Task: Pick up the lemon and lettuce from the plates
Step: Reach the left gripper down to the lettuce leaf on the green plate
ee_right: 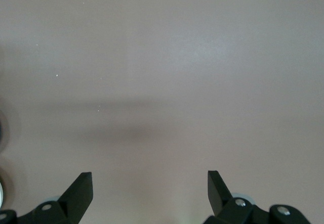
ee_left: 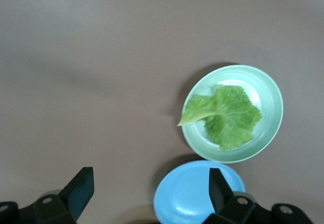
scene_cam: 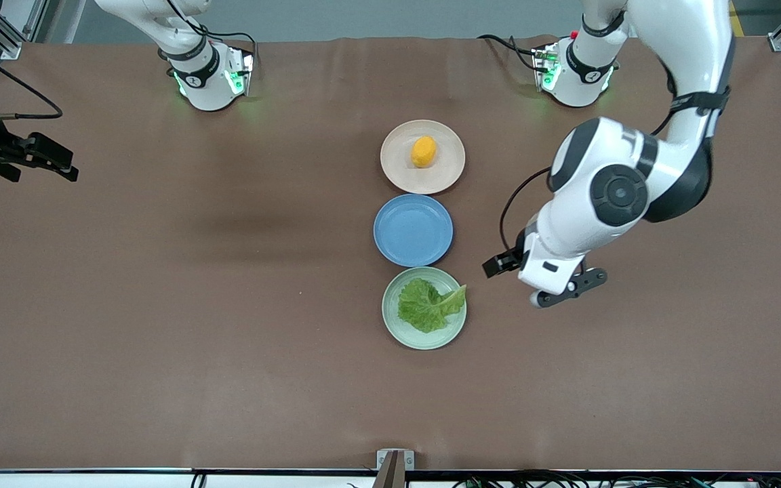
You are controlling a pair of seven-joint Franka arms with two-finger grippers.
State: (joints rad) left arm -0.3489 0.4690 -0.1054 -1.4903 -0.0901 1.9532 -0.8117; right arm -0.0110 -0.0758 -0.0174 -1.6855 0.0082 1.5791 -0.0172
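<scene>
Front view shows three plates in a row down the middle of the brown table (scene_cam: 160, 305). The beige-pink plate (scene_cam: 447, 172) lies nearest the robots' bases, with the lemon (scene_cam: 424, 151) resting on it. The blue plate (scene_cam: 413, 230) lies just beside it, nearer the camera and bare. The mint green plate (scene_cam: 390, 318) comes nearest the camera, and the lettuce (scene_cam: 428, 306) lies on it, its pale stem reaching to the rim toward the left arm's end. The left gripper (scene_cam: 545, 288) hangs over bare table beside the green plate, toward the left arm's end, its jaws spread wide and holding nothing; its wrist view shows both fingers (ee_left: 81, 191) apart above the table and the blue plate. The right gripper (ee_right: 149, 191) waits at the right arm's end of the table, jaws likewise wide and holding nothing.
</scene>
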